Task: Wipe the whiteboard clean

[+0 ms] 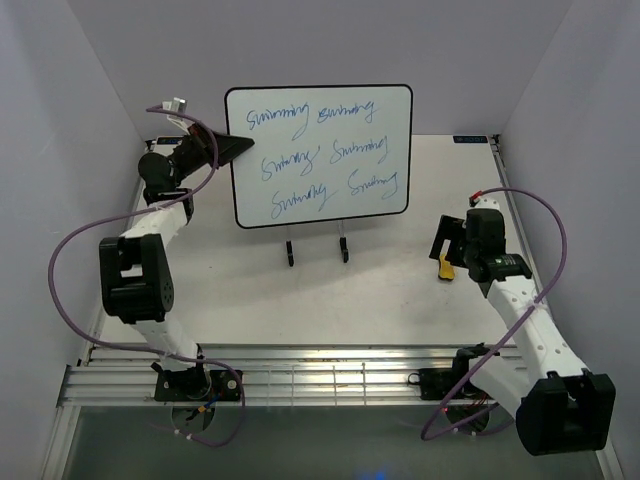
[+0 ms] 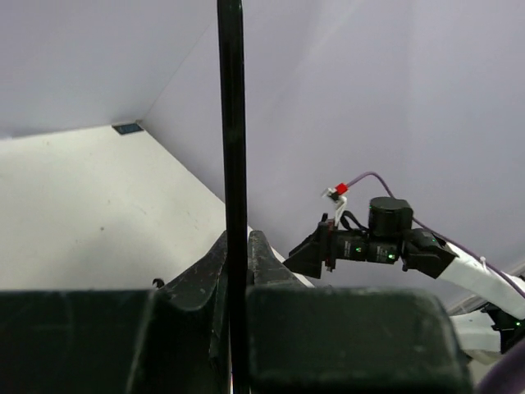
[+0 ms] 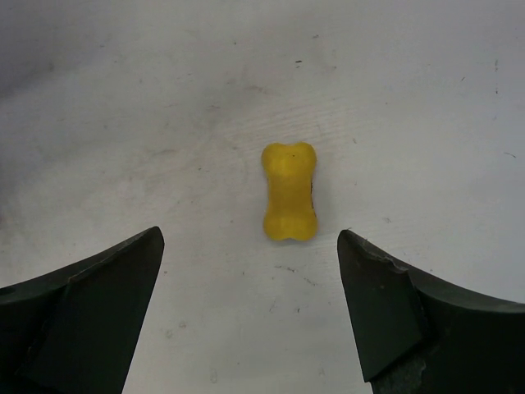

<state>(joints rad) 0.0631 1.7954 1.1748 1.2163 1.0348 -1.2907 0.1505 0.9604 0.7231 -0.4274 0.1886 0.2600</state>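
Your whiteboard [image 1: 318, 155] stands upright on two black feet [image 1: 290, 252] toward the far side of the table [image 1: 390, 300], with its face turned to the arm bases. Blue cursive writing [image 1: 322, 151] fills it in three rows, two words to a row.

Your left gripper [image 1: 235, 148] sits at the whiteboard's left edge, about level with the top row of writing. In the left wrist view the board's black frame [image 2: 232, 123] runs as a thin vertical bar straight down between the fingers [image 2: 205, 279]. They press in on it from both sides, so that pincer is clamped on the whiteboard.

Your right gripper [image 1: 447, 245] hangs to the right of the whiteboard, nearer the bases than the board's feet, and points down at the table. Its jaws stand wide apart and hold nothing. A yellow eraser [image 3: 289, 203], shaped like a small bone, lies flat on the table below that gripper. In the right wrist view it sits just ahead of the gap between the two fingers and touches neither. It is well apart from the whiteboard.
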